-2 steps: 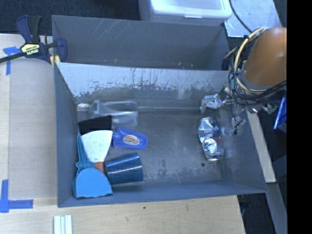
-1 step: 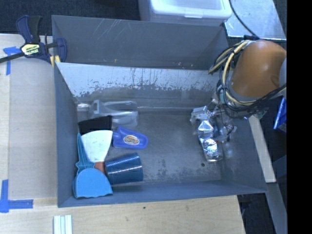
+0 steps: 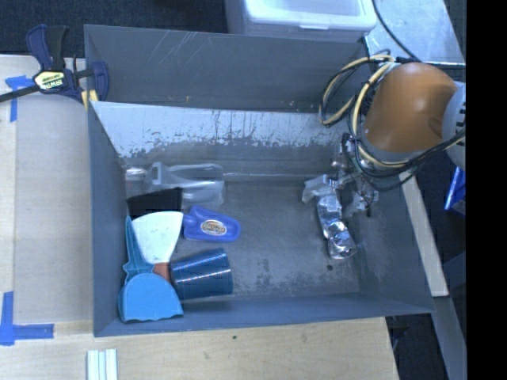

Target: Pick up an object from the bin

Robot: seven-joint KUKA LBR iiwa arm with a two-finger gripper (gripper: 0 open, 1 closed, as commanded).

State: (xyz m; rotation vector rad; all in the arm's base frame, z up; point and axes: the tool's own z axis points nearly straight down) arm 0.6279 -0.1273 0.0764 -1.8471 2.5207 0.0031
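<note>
Gripper (image 3: 341, 242) sits low over bare floor in the right half of the grey bin (image 3: 269, 248), under the arm's orange cover (image 3: 404, 105). Whether the pincer is clenched or released: cannot tell.

Loose things are heaped at lower left, well apart from the gripper. Nearest to it are a dark blue cup (image 3: 202, 274) on its side and a blue oval piece (image 3: 211, 227). Further left lie a white wedge (image 3: 158, 236) and a light blue fan shape (image 3: 147, 299).
</note>
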